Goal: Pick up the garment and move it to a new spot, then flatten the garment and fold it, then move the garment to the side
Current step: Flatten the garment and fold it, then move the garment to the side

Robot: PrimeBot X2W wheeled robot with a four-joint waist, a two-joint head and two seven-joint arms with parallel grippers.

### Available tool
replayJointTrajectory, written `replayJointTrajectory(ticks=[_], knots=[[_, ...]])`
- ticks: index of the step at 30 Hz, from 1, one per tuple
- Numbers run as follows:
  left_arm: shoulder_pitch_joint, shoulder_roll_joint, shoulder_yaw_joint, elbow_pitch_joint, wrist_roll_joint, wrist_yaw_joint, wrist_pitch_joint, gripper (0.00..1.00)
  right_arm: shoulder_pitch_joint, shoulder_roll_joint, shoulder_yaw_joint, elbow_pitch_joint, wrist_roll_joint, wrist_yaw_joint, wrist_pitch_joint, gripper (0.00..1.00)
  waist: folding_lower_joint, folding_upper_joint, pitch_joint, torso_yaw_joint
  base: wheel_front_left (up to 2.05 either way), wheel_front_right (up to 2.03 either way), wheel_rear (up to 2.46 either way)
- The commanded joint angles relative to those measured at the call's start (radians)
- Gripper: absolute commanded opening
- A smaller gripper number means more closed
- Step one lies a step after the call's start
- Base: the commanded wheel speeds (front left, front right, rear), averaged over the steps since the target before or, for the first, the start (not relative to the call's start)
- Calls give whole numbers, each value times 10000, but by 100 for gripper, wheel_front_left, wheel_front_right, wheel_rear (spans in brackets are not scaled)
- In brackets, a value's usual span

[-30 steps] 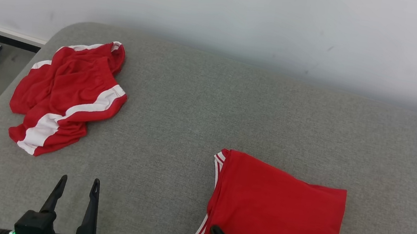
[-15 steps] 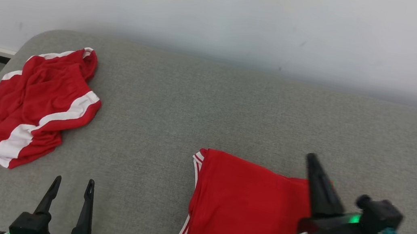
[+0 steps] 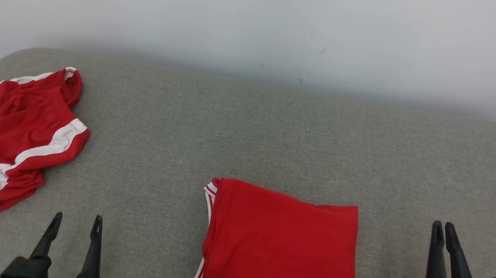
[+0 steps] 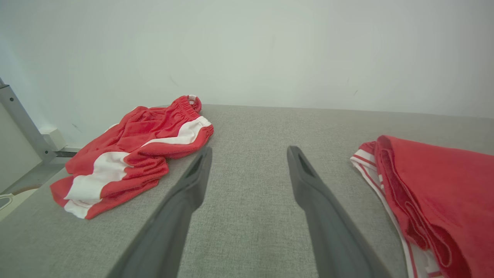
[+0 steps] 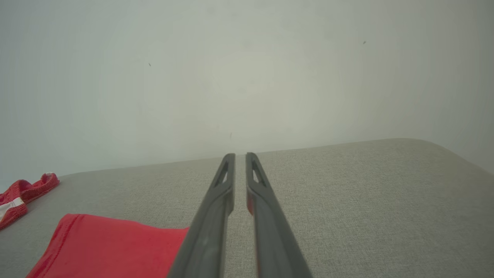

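Note:
The garment [image 3: 281,250] is a red jersey with white trim, folded into a flat rectangle on the grey cushion [image 3: 254,130], near its front middle. It also lies at the right of the left wrist view [image 4: 444,185] and at the lower left of the right wrist view [image 5: 108,247]. My right gripper [image 3: 443,225] hovers to the right of it, clear of the cloth. Its fingers stand a narrow slit apart [image 5: 240,155] with nothing between them. My left gripper [image 3: 77,218] is wide open and empty [image 4: 250,150], to the left of the garment.
Crumpled red shorts with white stripes [image 3: 10,139] lie at the cushion's far left corner [image 4: 135,150], their waistband just visible in the right wrist view [image 5: 23,191]. A pale wall [image 3: 264,25] rises behind the cushion. Bare grey fabric stretches to the right of the folded garment.
The head camera has turned, shifting the whole picture left. My right gripper came off the folded garment, swung out to its right side, and its fingers parted slightly. The left gripper stayed open.

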Motion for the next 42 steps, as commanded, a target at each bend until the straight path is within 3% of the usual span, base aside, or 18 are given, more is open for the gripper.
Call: replayJointTrajectory(ticks=[1, 2, 11, 22, 42], knots=[[73, 74, 43, -87, 83, 39, -22, 100, 138, 37, 26, -56, -145, -15, -12, 95, 0, 0, -18, -130, 0, 0, 0], [106, 87, 67, -109, 86, 53, -22, 100, 182, 51, 38, -71, -174, -15, -12, 100, 0, 0, -29, -165, 0, 0, 0], [440, 228, 114, -439, 260, 161, -22, 100, 604, -15, -28, -19, -355, -15, -12, 100, 0, 0, -302, -294, 0, 0, 0], [887, 128, 62, -761, 366, 422, -22, 100, 1489, 442, -476, -65, -259, -15, -12, 100, 0, 0, -605, -174, 0, 0, 0], [994, 383, -138, -985, 528, 174, -22, 100, 1492, 554, 283, 168, -590, -16, -12, 100, 0, 0, -648, -87, 0, 0, 0]])
